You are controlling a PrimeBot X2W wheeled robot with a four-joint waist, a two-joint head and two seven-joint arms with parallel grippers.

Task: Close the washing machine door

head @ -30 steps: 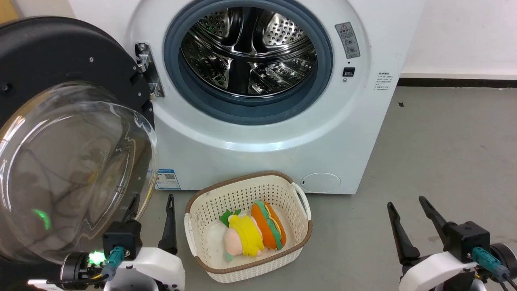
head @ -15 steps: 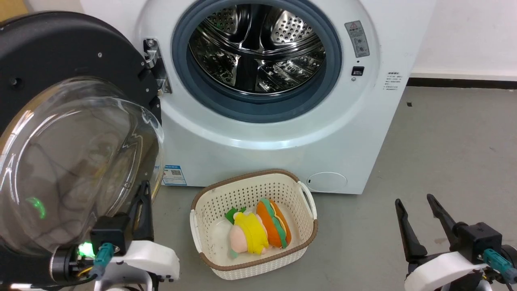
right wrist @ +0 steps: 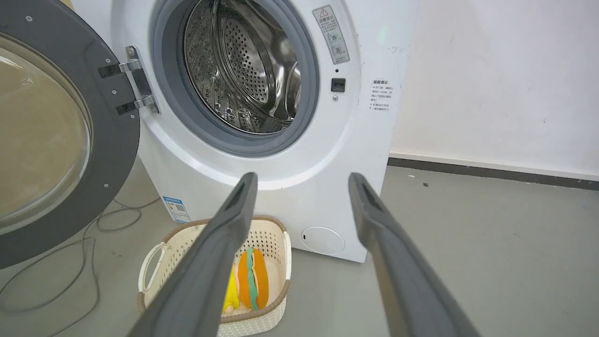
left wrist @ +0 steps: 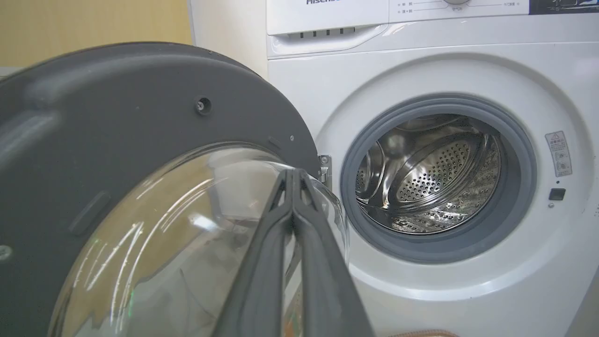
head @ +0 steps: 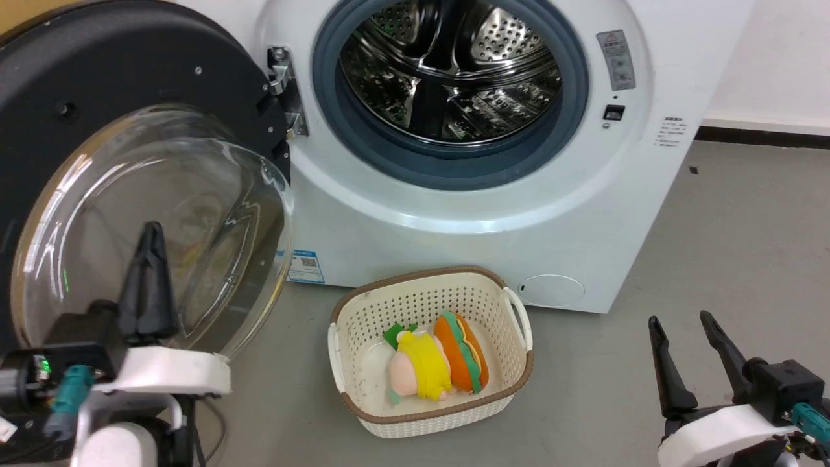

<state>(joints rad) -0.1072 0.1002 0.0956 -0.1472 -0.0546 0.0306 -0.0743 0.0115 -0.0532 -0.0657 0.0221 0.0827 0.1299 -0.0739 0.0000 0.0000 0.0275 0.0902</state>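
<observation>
At the lower left of the head view, our left gripper (head: pixel 151 233) has pressed its two dark fingers together; a second ago they stood apart beside the basket (head: pixel 415 276). It has also risen and now stands in front of the clear glass centre (head: pixel 214 207) of the washing machine door (head: pixel 117 65). Our head has turned as well, so the machine and basket sit further right in that view. That shift is the camera's, not theirs. We judge this as heading round for a push, with the closed fingers serving as one stiff probe against the door's outer side. Whether the tips touch the glass, we cannot tell from the left wrist view, where they overlap the bowl's rim. Our right gripper (head: pixel 679 318) waits low at the right with its fingers spread, holding nothing.

We see the door swung wide open, hanging from its hinge (head: pixel 285 91) at the left of the washing machine (head: pixel 454 214), well clear of the grey-blue ring and the steel drum (head: pixel 447 78). It is a broad black disc with screws in its face, and its bulging bowl shows bright reflections. None of the closing swing is done yet.
</observation>
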